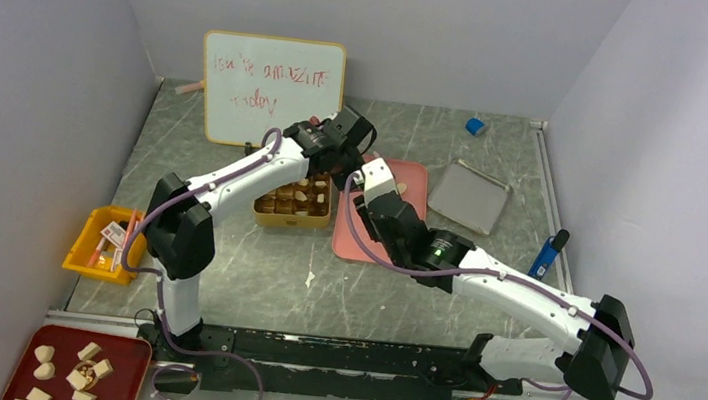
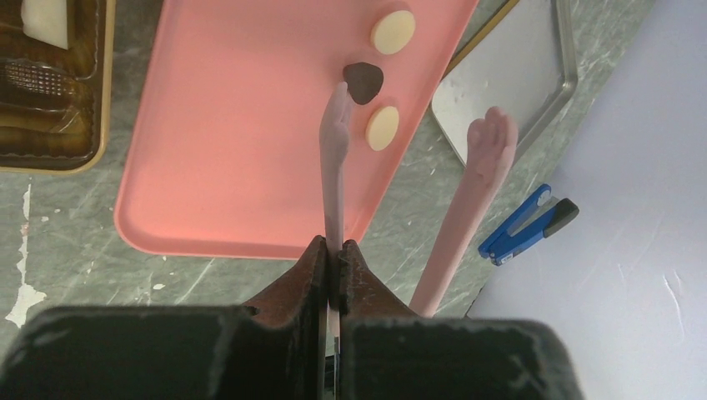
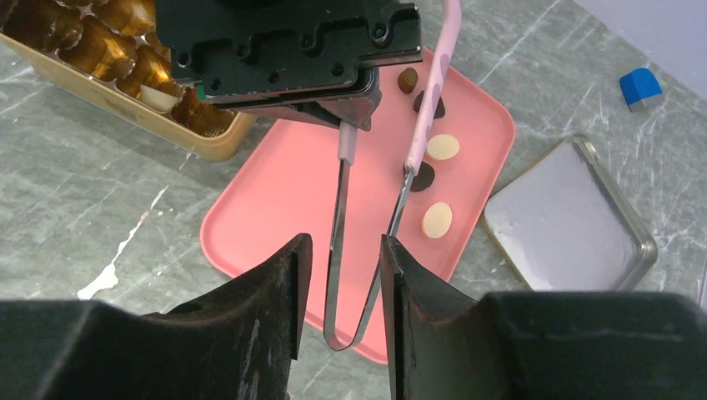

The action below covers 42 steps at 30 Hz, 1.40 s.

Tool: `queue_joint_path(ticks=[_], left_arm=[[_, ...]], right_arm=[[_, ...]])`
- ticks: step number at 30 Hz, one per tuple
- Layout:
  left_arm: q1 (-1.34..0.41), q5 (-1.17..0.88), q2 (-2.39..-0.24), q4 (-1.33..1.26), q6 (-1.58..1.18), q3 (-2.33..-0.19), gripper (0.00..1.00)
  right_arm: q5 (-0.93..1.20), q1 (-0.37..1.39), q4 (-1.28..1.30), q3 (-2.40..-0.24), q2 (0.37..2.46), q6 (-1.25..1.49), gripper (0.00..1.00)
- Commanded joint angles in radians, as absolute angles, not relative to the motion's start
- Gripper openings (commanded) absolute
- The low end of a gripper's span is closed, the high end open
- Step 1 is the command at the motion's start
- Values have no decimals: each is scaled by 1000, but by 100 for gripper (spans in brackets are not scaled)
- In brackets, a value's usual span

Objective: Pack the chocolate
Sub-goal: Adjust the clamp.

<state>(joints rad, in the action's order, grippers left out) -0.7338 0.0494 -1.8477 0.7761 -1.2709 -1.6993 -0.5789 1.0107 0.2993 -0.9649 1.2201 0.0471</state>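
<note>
The left arm (image 1: 232, 178) stretches from its near-left base far and right, across the box (image 1: 289, 221), ending over the far-left corner of the tray (image 2: 233, 158). The left gripper (image 2: 335, 254) is pressed tight on 1 leg of the tongs (image 2: 336, 167) — the other leg splays free to the right. The right arm (image 1: 521, 290) reaches far and left, high over the tray. The right gripper (image 3: 343, 243) has its fingers spread on either side of the tongs' bend; contact is unclear. The chocolate (image 2: 364, 82) lies on the tray: 1 dark piece just beside the clamped leg's tip, 2 tan discs near it — more pieces sit in the box.
</note>
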Motion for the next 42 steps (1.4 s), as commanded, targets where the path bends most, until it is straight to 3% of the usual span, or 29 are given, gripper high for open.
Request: queue_joint_path(ticks=[1, 19, 42], left_arm=[[-743, 25, -1823, 777, -1290, -1715, 5], [-747, 18, -1814, 803, -1301, -1752, 5], [-794, 32, -1808, 811, -1321, -1758, 5]], right_arm=[[-605, 1014, 221, -952, 1248, 25, 39], [-620, 1045, 205, -897, 1171, 28, 34], [-677, 1077, 165, -869, 1219, 13, 36]])
